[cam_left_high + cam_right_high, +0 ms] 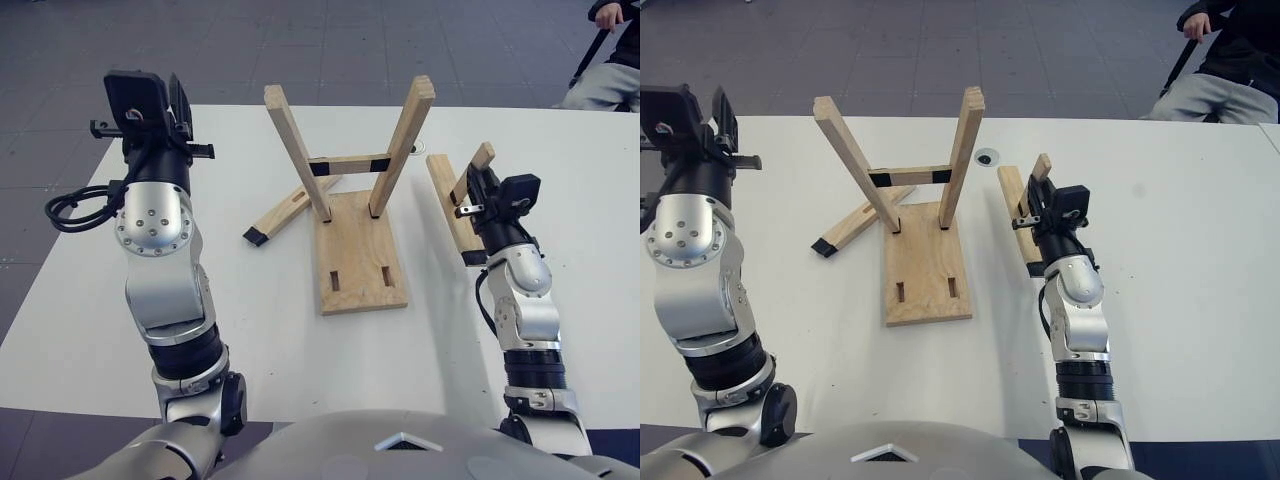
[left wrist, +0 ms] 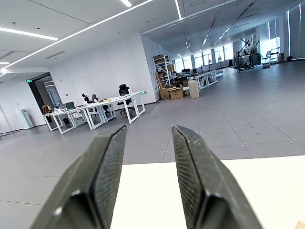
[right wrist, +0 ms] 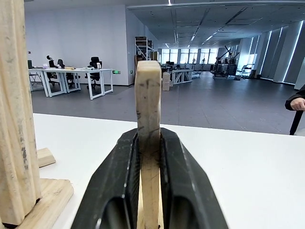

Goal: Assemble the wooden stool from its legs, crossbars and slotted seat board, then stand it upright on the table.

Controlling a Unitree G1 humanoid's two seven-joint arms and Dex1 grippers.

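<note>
The slotted seat board [image 1: 360, 265] lies flat at the table's middle. Two legs [image 1: 297, 150] [image 1: 402, 145] stand up from its far end, joined by a crossbar [image 1: 348, 165]; two slots at the near end are open. A loose leg [image 1: 285, 215] with a black tip lies behind the board to the left. To the right, another leg [image 1: 1013, 200] lies flat with a short wooden bar [image 3: 148, 105] rising from it. My right gripper [image 3: 148, 157] is shut on that bar. My left gripper [image 2: 147, 133] is held high over the table's left side, open with nothing between its fingers.
A small dark round spot [image 1: 987, 157] sits in the white tabletop [image 1: 560, 200] behind the parts. Bare table stretches to the right of the right arm and in front of the seat board. A black cable [image 1: 75, 210] loops beside the left arm.
</note>
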